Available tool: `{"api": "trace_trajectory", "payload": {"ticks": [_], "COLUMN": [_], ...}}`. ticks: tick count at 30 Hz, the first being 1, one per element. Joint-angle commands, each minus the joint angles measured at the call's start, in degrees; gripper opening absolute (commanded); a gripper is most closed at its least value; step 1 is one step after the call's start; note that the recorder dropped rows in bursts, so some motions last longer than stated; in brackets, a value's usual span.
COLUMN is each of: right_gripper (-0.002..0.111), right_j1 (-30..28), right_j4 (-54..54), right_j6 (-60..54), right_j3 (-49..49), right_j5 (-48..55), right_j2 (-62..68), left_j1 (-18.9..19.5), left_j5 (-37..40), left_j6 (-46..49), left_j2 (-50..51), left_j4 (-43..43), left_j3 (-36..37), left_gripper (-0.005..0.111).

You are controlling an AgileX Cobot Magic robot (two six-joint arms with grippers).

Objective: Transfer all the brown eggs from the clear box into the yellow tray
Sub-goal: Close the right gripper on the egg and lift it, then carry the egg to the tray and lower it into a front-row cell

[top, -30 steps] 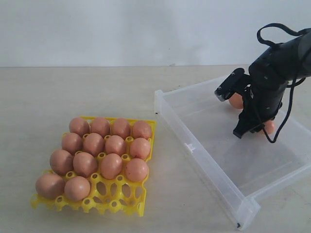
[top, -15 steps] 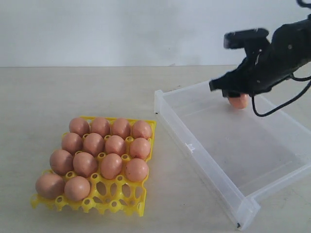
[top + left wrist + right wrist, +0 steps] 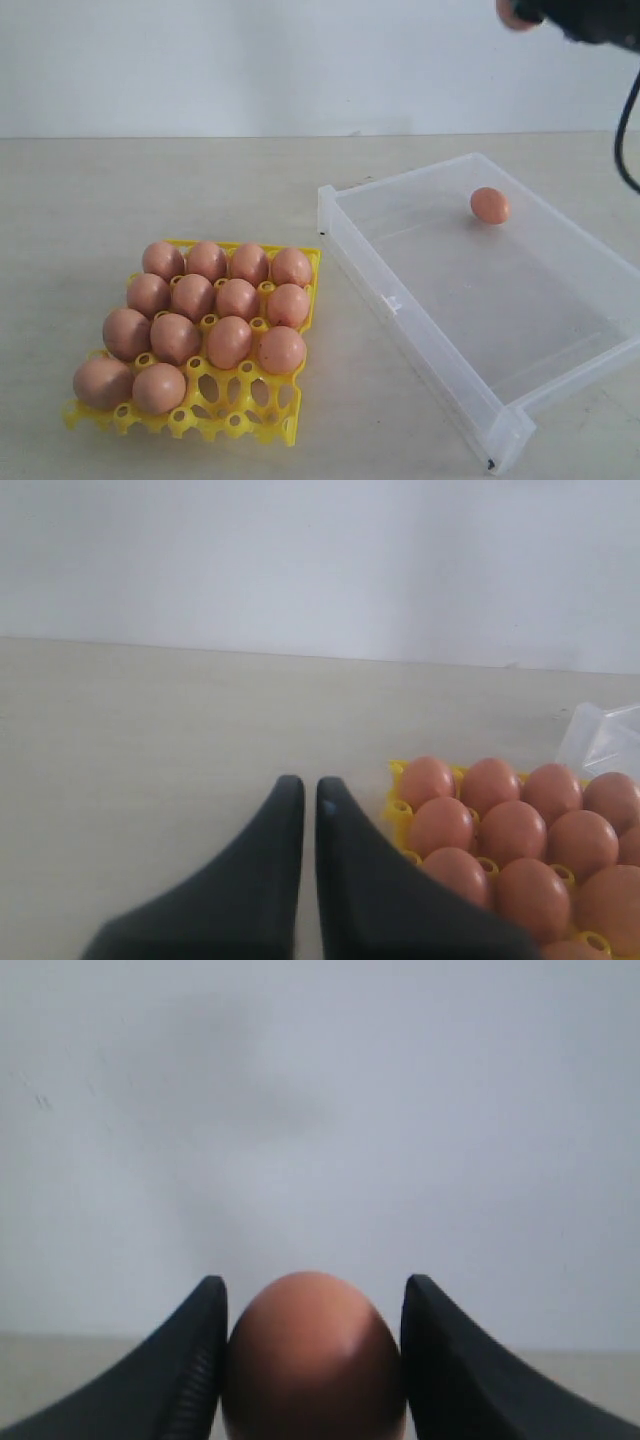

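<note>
**Right gripper** (image 3: 315, 1288): the jaws are spread part-way and gripping one egg by its sides. The long axis of this held egg (image 3: 312, 1360) appears to run along the fingers. In the exterior view it shows at the top edge, right of the middle, high above the table (image 3: 150, 180).

**Target.** The tray (image 3: 290, 425) lies on the table at the near left, close to the left wall of the box (image 3: 430, 330) but apart from it. Fourteen cups are filled. The two empty cups (image 3: 240, 395) are at the right end of the near row. From the jaws they lie to the left, nearer and well below. The coming move therefore probably calls for a long carry leftward and down, with the egg set end-down into a cup.

**Loose egg** (image 3: 490, 205): it lies on the box floor near the far wall and is the only egg seen there. Its axis cannot be told.

**Left gripper** (image 3: 302, 792): the jaws are closed to a thin slit and hold nothing. It is well above the table with the tray just beside it, so it is the nearer arm to the tray. The egg, however, is with the right arm.
</note>
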Motion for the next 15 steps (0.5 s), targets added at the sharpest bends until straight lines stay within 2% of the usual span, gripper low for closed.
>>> {"api": "trace_trajectory", "payload": {"ticks": [1, 7, 13, 15], "right_gripper": [0.0, 0.0, 0.0, 0.0], "right_j1": [0.1, 0.1, 0.4, 2.3], "right_j4": [-0.2, -0.7, -7.2, -10.2], "right_j6": [0.4, 1.7, 1.7, 1.7], "right_j3": [0.1, 0.1, 0.1, 0.1], "right_j5": [-3.7, 1.1, 7.4, 8.5], "right_j2": [-8.2, -15.9, -19.4, -19.8], "left_j1": [-0.4, -0.4, -0.4, -0.4], "left_j5": [-0.5, -0.5, -0.5, -0.5], "left_j6": [-0.5, -0.5, -0.5, -0.5], "left_j2": [-0.2, -0.2, -0.2, -0.2], "left_j4": [0.0, 0.0, 0.0, 0.0], "left_j3": [0.2, 0.2, 0.2, 0.2], "left_gripper": [0.004, 0.004, 0.004, 0.004]}}
